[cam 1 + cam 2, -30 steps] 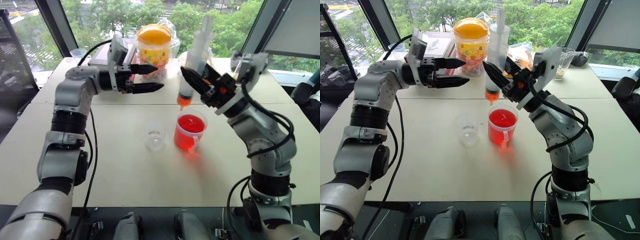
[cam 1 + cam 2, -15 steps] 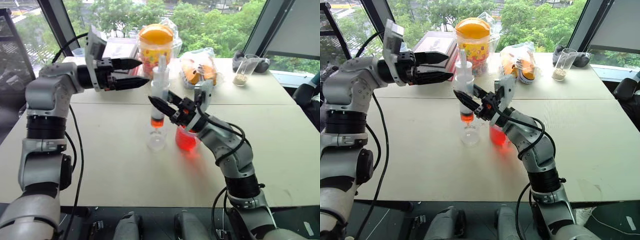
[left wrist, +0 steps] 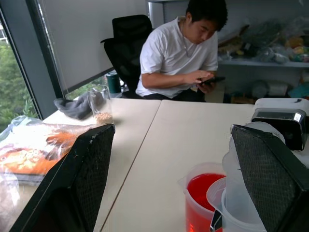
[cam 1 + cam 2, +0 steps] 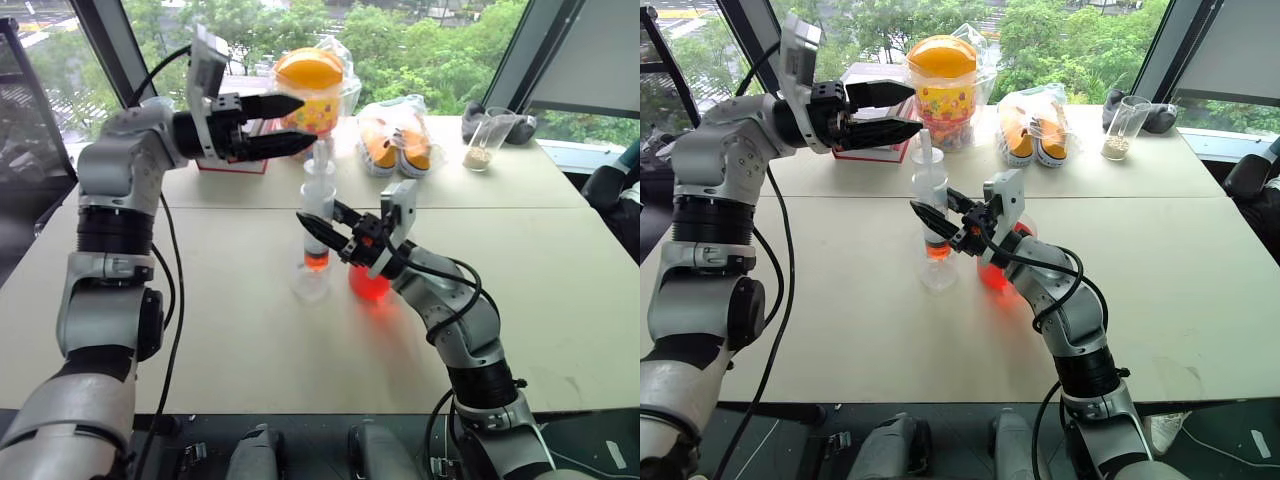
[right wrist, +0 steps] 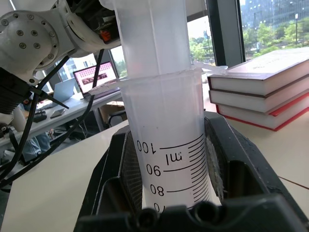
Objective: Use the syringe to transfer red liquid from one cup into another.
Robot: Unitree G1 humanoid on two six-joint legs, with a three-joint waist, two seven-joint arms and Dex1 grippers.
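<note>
One syringe (image 4: pixel 317 215), pinched by the right pincer (image 4: pixel 335 232), has dropped from the handled cup (image 4: pixel 371 284) onto the small cup (image 4: pixel 311 284), ready to discharge; left pincer (image 4: pixel 283 123) spread.

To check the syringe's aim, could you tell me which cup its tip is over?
The small clear cup, empty and handleless, left of the red-filled handled cup; not the far glass.

An office: desks (image 3: pixel 203 130), black chair (image 3: pixel 126 41), laptop (image 5: pixel 94 77), large windows (image 4: pixel 420 40)
</note>
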